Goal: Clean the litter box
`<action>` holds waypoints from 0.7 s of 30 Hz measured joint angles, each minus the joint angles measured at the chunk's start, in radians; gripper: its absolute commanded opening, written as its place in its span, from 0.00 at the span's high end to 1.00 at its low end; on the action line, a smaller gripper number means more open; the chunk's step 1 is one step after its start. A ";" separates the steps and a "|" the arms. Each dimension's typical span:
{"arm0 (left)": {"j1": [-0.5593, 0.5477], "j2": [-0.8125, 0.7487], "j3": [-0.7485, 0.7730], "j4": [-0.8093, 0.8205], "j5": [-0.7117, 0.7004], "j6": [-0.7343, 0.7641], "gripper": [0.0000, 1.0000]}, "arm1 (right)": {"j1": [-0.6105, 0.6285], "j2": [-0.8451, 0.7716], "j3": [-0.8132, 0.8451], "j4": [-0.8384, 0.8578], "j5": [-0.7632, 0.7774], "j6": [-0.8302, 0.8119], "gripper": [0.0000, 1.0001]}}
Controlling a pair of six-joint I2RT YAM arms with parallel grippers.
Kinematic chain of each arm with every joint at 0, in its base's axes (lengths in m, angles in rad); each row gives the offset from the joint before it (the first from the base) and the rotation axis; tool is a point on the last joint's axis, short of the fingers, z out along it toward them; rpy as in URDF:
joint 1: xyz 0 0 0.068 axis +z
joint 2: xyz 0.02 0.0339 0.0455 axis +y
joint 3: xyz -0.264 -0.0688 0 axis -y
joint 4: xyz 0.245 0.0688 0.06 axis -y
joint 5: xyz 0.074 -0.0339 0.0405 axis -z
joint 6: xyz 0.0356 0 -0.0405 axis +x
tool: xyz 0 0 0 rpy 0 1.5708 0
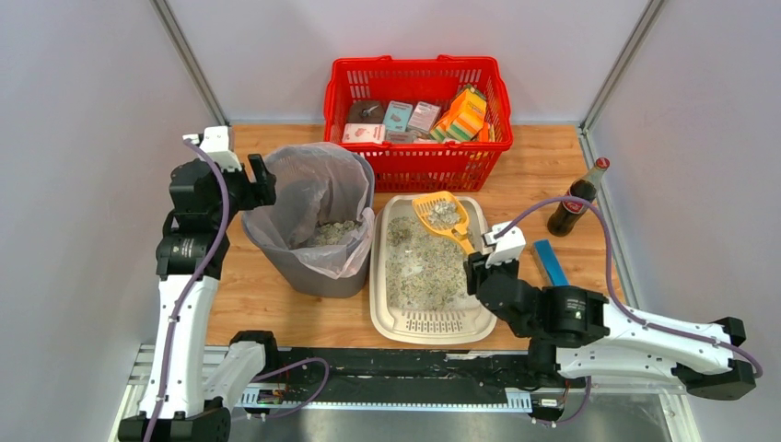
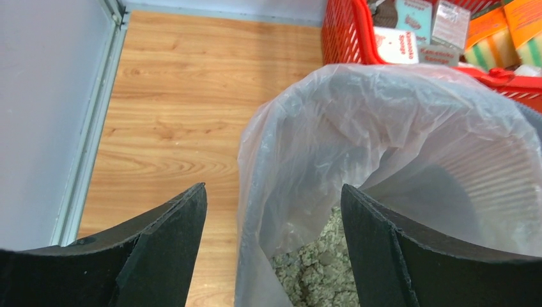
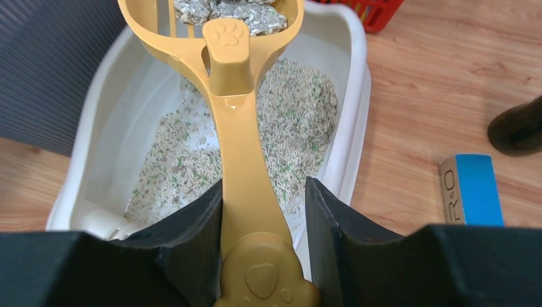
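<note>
The litter box lies on the wooden table straight ahead of the arm bases, its slotted grate at the near end and grey-white granules spread across its floor. The right gripper has its fingers clenched on the handle of the yellow litter scoop. The scoop's slotted bowl is over the far end of the litter box and carries a heap of clumps. The left gripper is spread open and grasps nothing, one finger on each side of the bag-lined rim of the grey bin, which stands just left of the litter box.

The step in hand looks like carrying this load across to the bin. Doing it well means keeping the bowl level so that no clump rolls off. The scoop should rise clear of the litter box's left wall and tip only once the bowl is over the clear bag. A gentle shake above the litter box first would let loose granules fall through the slots.
</note>
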 measured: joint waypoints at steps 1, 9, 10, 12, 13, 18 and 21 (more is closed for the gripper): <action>0.000 -0.001 -0.010 0.000 -0.004 0.001 0.17 | -0.004 0.003 0.031 -0.011 0.005 -0.013 1.00; 0.000 -0.011 -0.032 -0.002 -0.013 0.015 0.12 | -0.034 0.057 0.237 -0.050 0.014 -0.137 1.00; 0.000 -0.016 -0.033 -0.001 -0.014 0.015 0.12 | -0.041 0.064 0.260 -0.055 0.009 -0.154 1.00; 0.000 -0.027 -0.039 0.000 -0.016 0.015 0.12 | -0.059 0.077 0.297 -0.053 -0.006 -0.193 1.00; 0.000 -0.031 -0.041 0.000 -0.017 0.015 0.12 | -0.073 0.086 0.316 -0.052 -0.019 -0.212 1.00; -0.002 -0.033 -0.048 -0.001 -0.025 0.016 0.17 | -0.155 0.168 0.436 -0.022 -0.110 -0.332 1.00; -0.002 -0.033 -0.050 -0.002 -0.040 0.023 0.19 | -0.175 0.238 0.510 -0.001 -0.159 -0.403 1.00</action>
